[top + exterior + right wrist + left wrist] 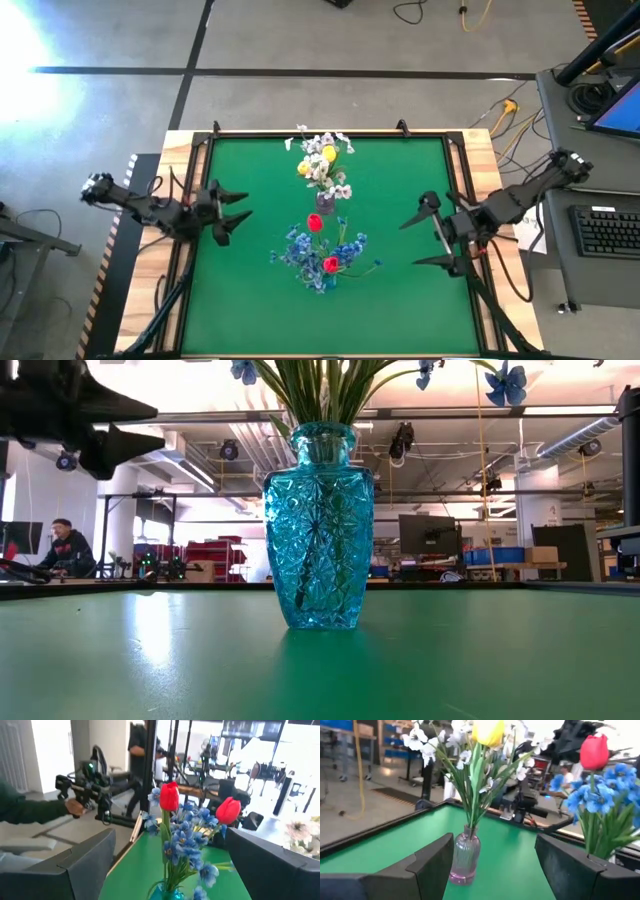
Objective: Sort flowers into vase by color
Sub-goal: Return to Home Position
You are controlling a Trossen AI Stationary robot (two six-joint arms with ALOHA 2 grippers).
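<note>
Two vases stand upright on their bases on the green table top. The far one is a small pink ribbed glass vase point(325, 201) point(465, 857) with yellow tulips point(328, 153) point(489, 732) and white blossom sprays point(427, 745). The near one is a teal cut-glass vase point(320, 525) point(321, 284) with red tulips point(315, 223) point(169, 796) and blue blooms point(296, 250) point(187, 839). My left gripper point(245, 207) point(490, 870) is open above the table, left of the vases. My right gripper point(410, 243) point(170, 865) is open to their right. Neither holds a flower.
Bare green mat point(250, 300) lies on both sides of the vases, bounded by a black frame point(200, 140). A keyboard point(608, 230) sits on a side desk to the right. Beyond the table, a person's hand point(75, 806) holds a device, and another person stands farther off point(137, 745).
</note>
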